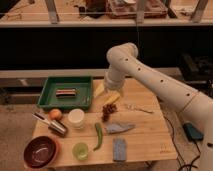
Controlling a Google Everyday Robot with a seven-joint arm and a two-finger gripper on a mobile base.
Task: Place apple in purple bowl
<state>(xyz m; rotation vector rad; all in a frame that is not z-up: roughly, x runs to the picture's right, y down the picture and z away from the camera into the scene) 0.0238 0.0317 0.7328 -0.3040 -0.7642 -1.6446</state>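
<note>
The apple (55, 114), small and orange-red, sits on the wooden table (145, 132) at the left, just in front of the green tray. The purple bowl (41, 151), wide and dark maroon, stands empty at the table's front left corner, apart from the apple. My white arm reaches in from the right and bends down over the back middle of the table. The gripper (107, 93) hangs there beside the tray's right end, above the grape bunch and well to the right of the apple.
A green tray (50, 95) holds a dark bar. Near the apple are a white cup (76, 118) and a tipped metal cup (57, 126). Also on the table: grapes (107, 111), green pepper (98, 135), light green cup (80, 150), grey cloth (119, 128), blue sponge (119, 149) and a utensil (137, 107).
</note>
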